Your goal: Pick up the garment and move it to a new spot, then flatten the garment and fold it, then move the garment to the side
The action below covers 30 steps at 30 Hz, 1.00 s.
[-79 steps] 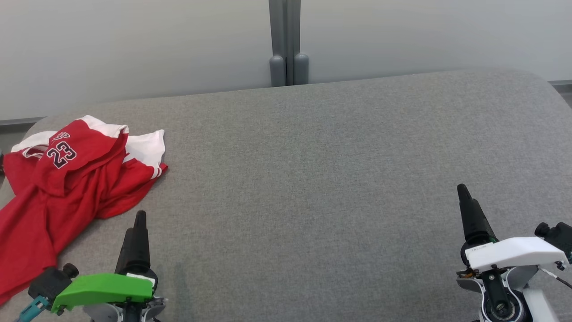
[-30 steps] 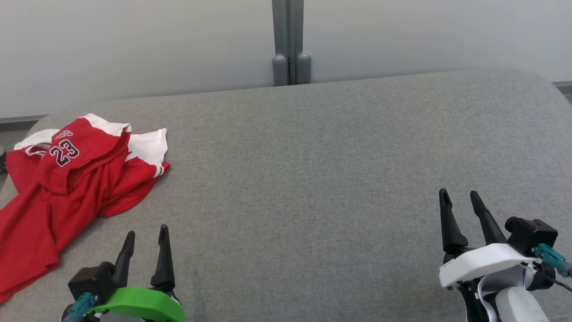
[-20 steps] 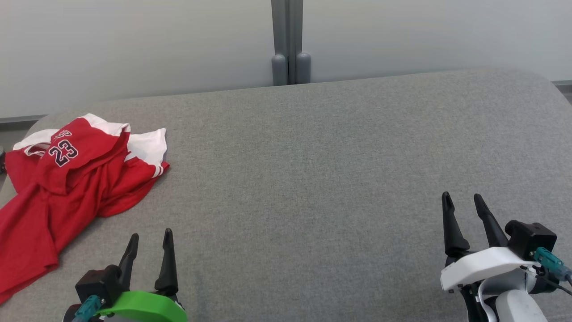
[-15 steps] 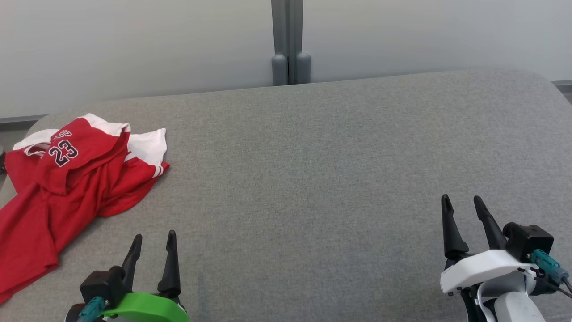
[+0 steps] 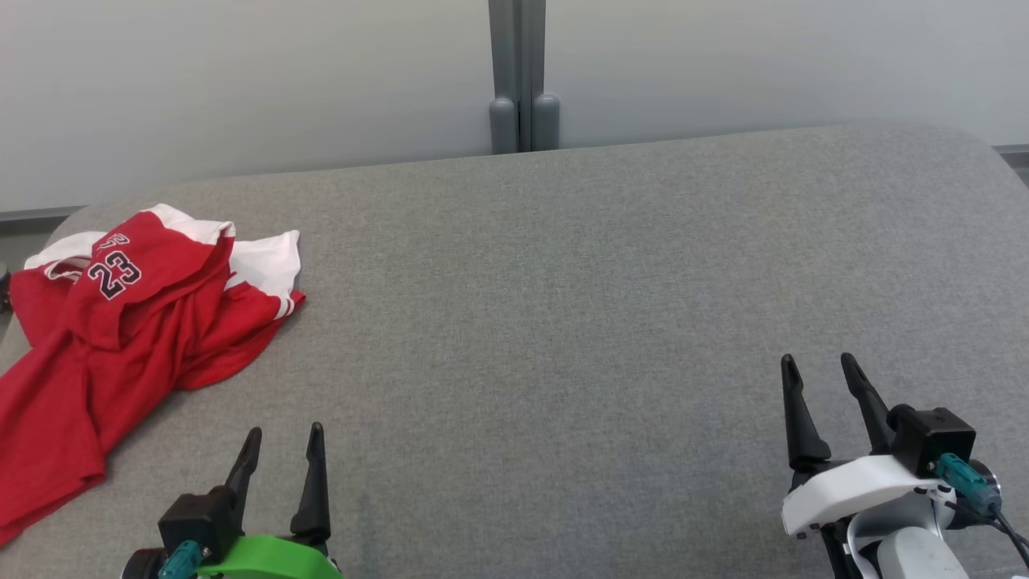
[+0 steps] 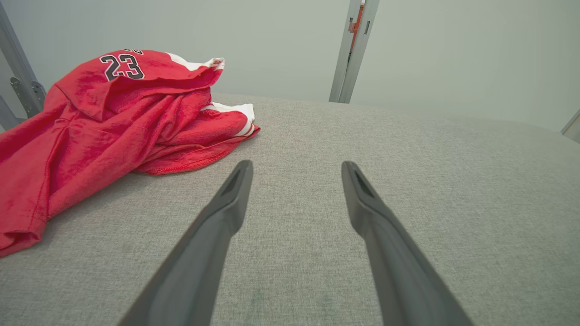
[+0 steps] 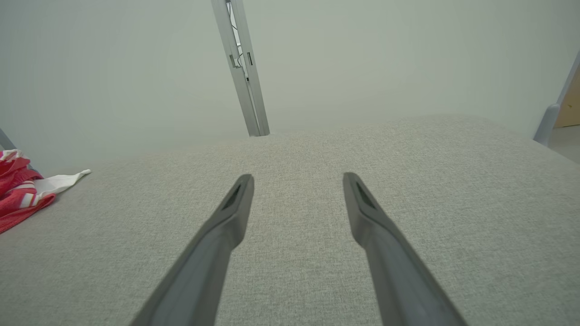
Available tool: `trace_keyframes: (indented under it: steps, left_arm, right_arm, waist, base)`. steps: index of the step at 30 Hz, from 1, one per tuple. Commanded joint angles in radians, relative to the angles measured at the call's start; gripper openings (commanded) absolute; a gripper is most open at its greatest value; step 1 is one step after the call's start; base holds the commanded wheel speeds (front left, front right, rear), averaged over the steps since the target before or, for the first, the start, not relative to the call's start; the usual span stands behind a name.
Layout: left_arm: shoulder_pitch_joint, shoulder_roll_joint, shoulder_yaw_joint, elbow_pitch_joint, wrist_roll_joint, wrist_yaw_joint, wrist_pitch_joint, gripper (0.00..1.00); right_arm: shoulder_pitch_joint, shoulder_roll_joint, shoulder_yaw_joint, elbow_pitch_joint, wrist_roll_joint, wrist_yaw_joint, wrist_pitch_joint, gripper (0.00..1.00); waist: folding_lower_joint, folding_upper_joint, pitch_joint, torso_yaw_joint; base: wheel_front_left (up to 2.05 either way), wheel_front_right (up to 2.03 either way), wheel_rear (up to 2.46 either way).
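garment (image 5: pixel 120 322), a crumpled red-and-white jersey numbered 23, lies heaped on the left side of the grey worktop (image 5: pixel 563 322), touched by neither arm. the robot's left hand (image 5: pixel 285 432) and right hand (image 5: pixel 817 361) both stand wide open and empty, fingers pointing up the worktop. over the last moments each hand has rolled from edge-on to fingers side by side and drawn back toward the robot, the left now a little farther from the cloth. the jersey has not shifted, so the pick-up looks yet to begin, and the left hand sits nearer to it.
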Motion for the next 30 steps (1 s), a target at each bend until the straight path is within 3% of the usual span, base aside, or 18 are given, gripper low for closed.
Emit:
trace_keyframes:
  steps: [1,14,30]
  left_arm:
    - [0.008,0.001,0.001,0.001,0.017,-0.005,-0.008,1.00]
    - [0.007,-0.003,-0.011,0.032,0.047,-0.008,-0.033,1.00]
    - [0.000,-0.004,-0.010,0.032,0.032,-0.008,-0.029,1.00]
  right_arm:
    - [0.001,-0.002,0.002,0.004,-0.016,0.000,-0.009,1.00]
    - [0.004,-0.005,0.018,0.026,-0.079,0.000,-0.032,1.00]
    - [0.006,-0.005,0.013,0.043,-0.050,0.000,-0.031,1.00]
  waist:
    - [0.0000,0.0000,0.000,0.000]
    - [0.0000,0.0000,0.000,0.000]
    - [0.0000,0.0000,-0.003,-0.002]
  base:
    - [0.00,0.00,0.00]
    - [0.00,0.00,0.00]
    - [0.00,0.00,0.00]
